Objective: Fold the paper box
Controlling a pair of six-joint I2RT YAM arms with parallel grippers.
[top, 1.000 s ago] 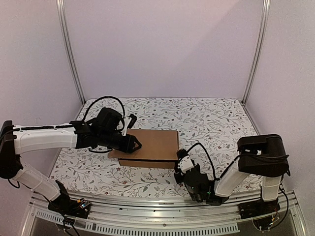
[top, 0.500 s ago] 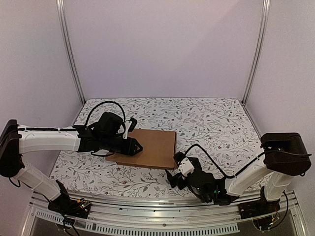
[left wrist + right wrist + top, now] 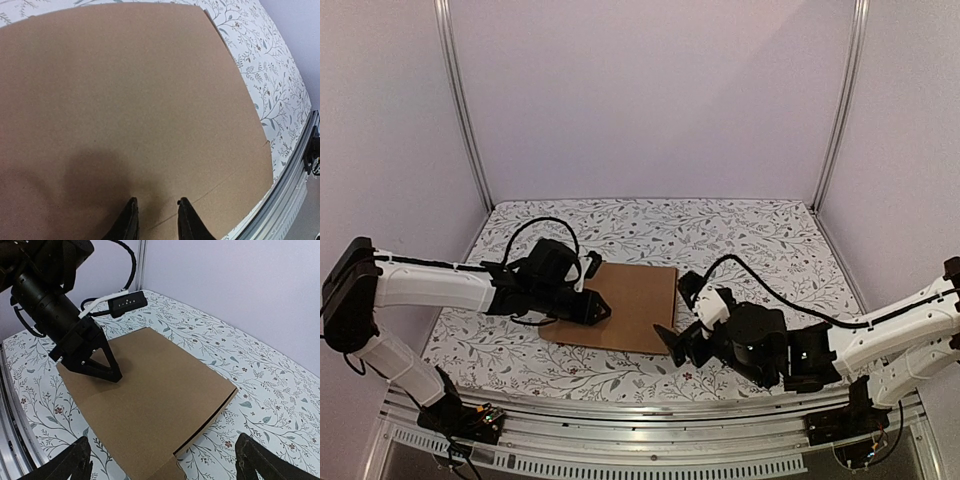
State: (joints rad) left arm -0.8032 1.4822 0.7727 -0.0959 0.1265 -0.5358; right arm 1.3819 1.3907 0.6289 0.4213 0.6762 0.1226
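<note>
Two black fingertips of the left gripper (image 3: 157,217) barely parted, pinching nothing, tips just above the flat, plain brown corrugated-cardboard paper box (image 3: 125,100) lying mid-table on the floral-print cloth (image 3: 760,240). Behind them the left arm (image 3: 430,285) stretched low from the left side. Spread wide and empty, the right gripper (image 3: 165,450) hovering at the box's right corner; a second ago nearly closed, down by the near rail (image 3: 620,425).

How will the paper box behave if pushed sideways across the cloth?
It probably slides rather than tips: the paper box lies flat and low on the tablecloth. It is likely light and fairly stiff, being folded brown card. One edge gapes slightly, so the lid may spring up if nothing presses it.
</note>
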